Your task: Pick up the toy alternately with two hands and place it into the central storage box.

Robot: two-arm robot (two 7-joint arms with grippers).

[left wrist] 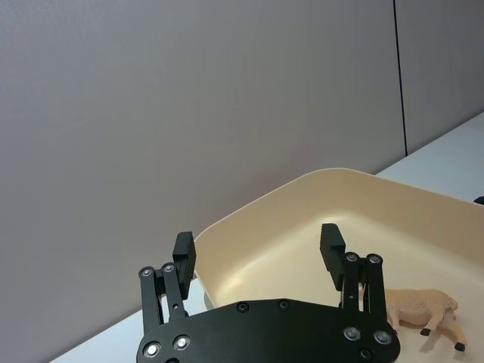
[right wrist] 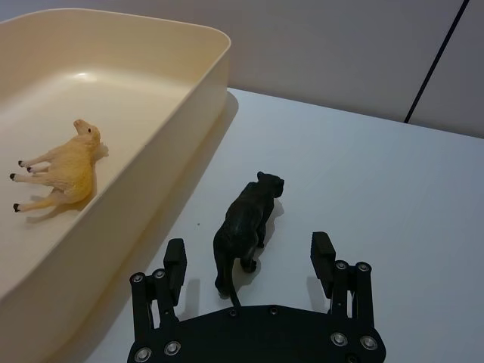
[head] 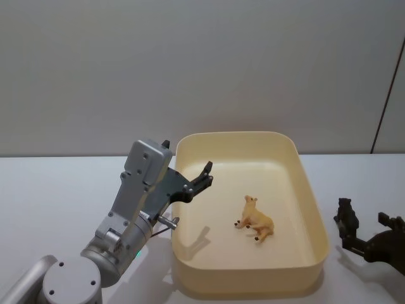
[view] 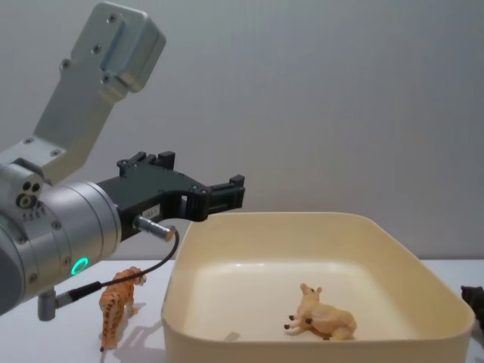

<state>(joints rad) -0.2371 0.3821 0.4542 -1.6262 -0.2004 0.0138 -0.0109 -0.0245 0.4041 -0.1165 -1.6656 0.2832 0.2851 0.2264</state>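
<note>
The central storage box [head: 237, 136] is a cream-yellow tub in the middle of the table. A tan lamb toy [head: 256, 221] lies on its side on the tub's floor [view: 321, 318]. My left gripper [head: 187, 159] hovers open and holding nothing over the tub's left rim, well above the lamb [left wrist: 423, 306]. A black panther toy [right wrist: 246, 219] stands on the table just right of the tub. My right gripper [right wrist: 249, 249] is low and open, with one finger on each side of the panther's hindquarters and not touching it.
An orange tiger toy [view: 119, 302] stands on the table by the tub's left wall, under my left arm with its green ring light [view: 79, 266]. A grey wall runs behind the table. The white tabletop [right wrist: 378, 174] lies bare to the right of the panther.
</note>
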